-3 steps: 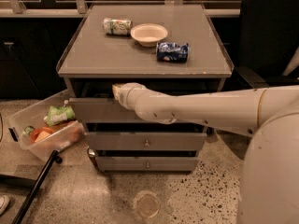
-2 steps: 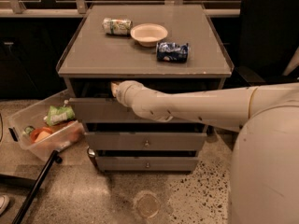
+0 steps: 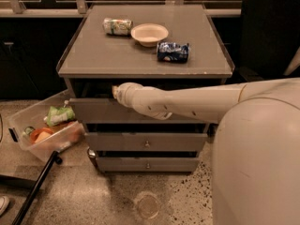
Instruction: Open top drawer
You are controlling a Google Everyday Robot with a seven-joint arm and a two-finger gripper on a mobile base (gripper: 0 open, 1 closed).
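Note:
The top drawer (image 3: 91, 111) is the wide grey front just below the cabinet top. It stands pulled out a little, with a dark gap above its upper edge. Its knob is hidden behind my arm. My white arm reaches in from the right across the drawer front. My gripper (image 3: 116, 92) is at the arm's left end, at the drawer's upper edge in the dark gap under the cabinet top.
On the cabinet top (image 3: 93, 55) lie a can (image 3: 117, 26), a white bowl (image 3: 149, 33) and a blue can (image 3: 172, 51). Two shorter drawers (image 3: 146, 142) with knobs sit below. A clear bin of snacks (image 3: 44, 130) stands on the floor at left, with a black pole (image 3: 35, 191) near it.
My gripper has edged very slightly left along the drawer's top edge. The drawer front and everything on the cabinet stay where they were.

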